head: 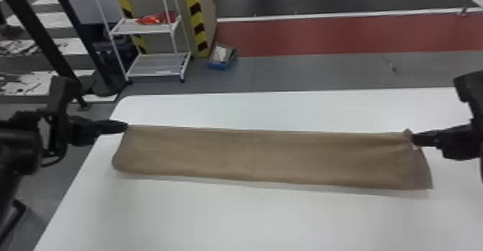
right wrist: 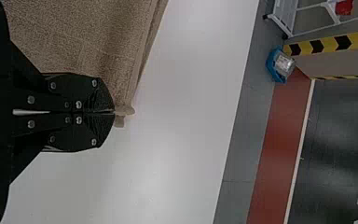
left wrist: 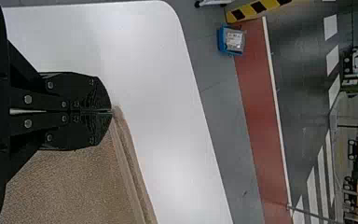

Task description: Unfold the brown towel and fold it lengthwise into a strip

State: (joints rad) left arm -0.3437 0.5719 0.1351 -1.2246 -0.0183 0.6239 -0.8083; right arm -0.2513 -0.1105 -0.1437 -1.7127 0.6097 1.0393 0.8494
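The brown towel (head: 251, 156) stretches across the white table as a long, narrow band between both grippers. My left gripper (head: 126, 125) is at its far left corner; in the left wrist view my left gripper (left wrist: 112, 111) is shut on the corner of the towel (left wrist: 74, 186). At the far right corner is my right gripper (head: 413, 138), with creases running from it into the cloth. The right wrist view has my right gripper (right wrist: 114, 112) shut on a bunched bit of the towel (right wrist: 84, 42). The lower edge casts a shadow on the table.
The white table (head: 230, 218) extends in front of and behind the towel. Beyond it on the floor are a white shelf rack (head: 158, 65), a blue bin (head: 222, 56) and yellow-black striped posts (head: 197, 16). Dark metal bars (head: 46, 34) rise behind the left arm.
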